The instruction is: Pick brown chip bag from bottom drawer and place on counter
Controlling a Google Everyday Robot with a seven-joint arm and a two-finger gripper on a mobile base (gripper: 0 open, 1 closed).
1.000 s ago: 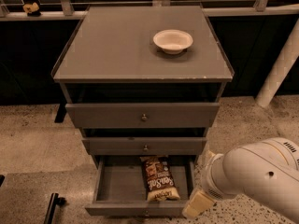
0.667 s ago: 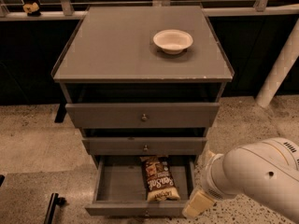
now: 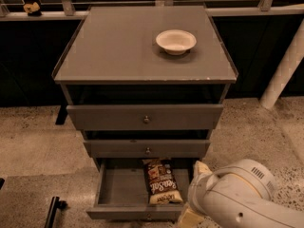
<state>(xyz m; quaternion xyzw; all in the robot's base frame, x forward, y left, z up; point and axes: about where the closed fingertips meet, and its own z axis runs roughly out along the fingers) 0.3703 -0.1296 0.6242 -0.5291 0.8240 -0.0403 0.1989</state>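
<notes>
The arm has shifted slightly left and lower since the earlier frames: it is low at the right, and the gripper (image 3: 191, 215) sits just beside the front right corner of the open bottom drawer (image 3: 118, 186), largely hidden by the arm, so whether it is apart or together cannot be told. The brown chip bag (image 3: 160, 183) lies flat in the drawer's right half, tan end toward the front. On the surface (image 3: 118, 46), a white bowl (image 3: 175, 41) stands.

End effector (image 3: 195, 193) shifted slightly left and lower, beside bottom drawer (image 3: 118, 212) right front
</notes>
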